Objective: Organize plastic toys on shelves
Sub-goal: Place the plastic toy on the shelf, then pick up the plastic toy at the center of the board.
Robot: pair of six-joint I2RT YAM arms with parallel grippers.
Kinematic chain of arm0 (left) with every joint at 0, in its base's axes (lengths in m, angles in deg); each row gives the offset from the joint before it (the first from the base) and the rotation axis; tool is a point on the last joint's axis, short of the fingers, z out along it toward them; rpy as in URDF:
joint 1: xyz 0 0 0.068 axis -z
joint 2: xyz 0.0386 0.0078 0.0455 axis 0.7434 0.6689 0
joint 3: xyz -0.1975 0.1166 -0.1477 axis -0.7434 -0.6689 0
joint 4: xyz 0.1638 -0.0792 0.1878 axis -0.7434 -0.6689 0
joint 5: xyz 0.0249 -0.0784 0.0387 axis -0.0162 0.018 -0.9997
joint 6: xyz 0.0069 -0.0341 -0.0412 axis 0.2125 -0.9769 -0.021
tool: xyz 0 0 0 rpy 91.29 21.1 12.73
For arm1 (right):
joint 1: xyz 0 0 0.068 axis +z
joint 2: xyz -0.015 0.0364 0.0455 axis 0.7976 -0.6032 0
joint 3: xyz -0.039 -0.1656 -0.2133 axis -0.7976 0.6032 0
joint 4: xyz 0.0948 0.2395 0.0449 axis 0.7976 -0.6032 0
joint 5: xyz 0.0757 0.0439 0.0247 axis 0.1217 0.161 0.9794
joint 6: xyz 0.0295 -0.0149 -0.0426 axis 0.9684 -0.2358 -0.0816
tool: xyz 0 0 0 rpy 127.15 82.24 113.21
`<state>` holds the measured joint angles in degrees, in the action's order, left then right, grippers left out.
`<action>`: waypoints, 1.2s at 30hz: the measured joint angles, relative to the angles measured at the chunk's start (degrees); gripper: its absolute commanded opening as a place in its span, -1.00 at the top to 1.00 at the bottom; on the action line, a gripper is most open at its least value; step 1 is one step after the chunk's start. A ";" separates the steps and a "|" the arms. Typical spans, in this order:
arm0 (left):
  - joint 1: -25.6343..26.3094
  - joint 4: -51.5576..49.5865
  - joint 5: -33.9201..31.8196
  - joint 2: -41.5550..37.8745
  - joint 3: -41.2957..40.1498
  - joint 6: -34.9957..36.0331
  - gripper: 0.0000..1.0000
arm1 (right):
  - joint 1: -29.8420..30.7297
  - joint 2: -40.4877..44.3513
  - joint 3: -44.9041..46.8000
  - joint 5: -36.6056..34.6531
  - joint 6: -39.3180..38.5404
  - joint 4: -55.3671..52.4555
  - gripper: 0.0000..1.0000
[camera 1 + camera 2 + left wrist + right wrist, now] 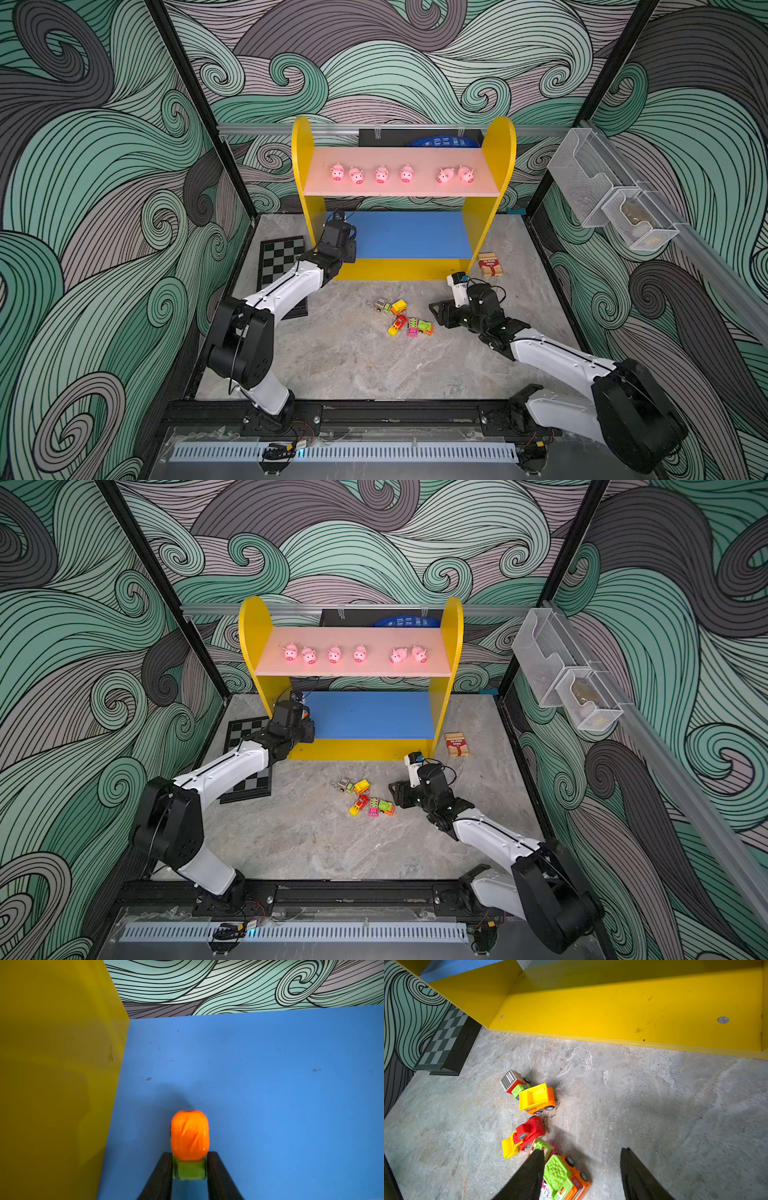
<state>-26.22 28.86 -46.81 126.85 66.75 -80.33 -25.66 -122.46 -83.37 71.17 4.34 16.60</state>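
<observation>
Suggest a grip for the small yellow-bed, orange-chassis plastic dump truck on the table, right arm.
Probably from above, with the open right gripper closing across the two long sides of the yellow-bed orange dump truck at mid-body. It stands upright on its wheels, so those flat sides are parallel. The grey-striped red-and-green truck crowds its bed end, so avoid an end-to-end grip.

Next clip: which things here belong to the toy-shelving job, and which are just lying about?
Job: six pink pigs, five toy vehicles on the floor, orange-and-green vehicle at the left claw, yellow shelf unit.
Lying about: checkerboard, red-and-tan card box, wire mesh baskets.
</observation>
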 measured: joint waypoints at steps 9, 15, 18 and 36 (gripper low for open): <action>0.00 -1.03 1.11 -0.17 0.42 0.09 0.03 | 0.00 0.00 0.00 0.00 0.02 -0.02 -0.24; 0.02 -5.77 5.68 -3.67 0.24 -0.48 0.01 | 0.00 0.00 0.00 0.55 -0.02 -0.02 -0.24; 0.04 -7.19 8.66 -8.33 -2.29 -1.09 0.02 | 0.00 -0.37 0.00 1.75 -0.24 0.07 -0.25; 3.89 -1.18 31.43 -23.56 -32.02 -14.36 0.24 | 1.14 -10.51 -7.34 7.76 -3.56 -0.04 -0.08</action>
<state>-22.33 27.68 -15.38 103.28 34.73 -94.69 -24.52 -132.97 -90.72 78.93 0.77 16.55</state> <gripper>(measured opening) 0.399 0.565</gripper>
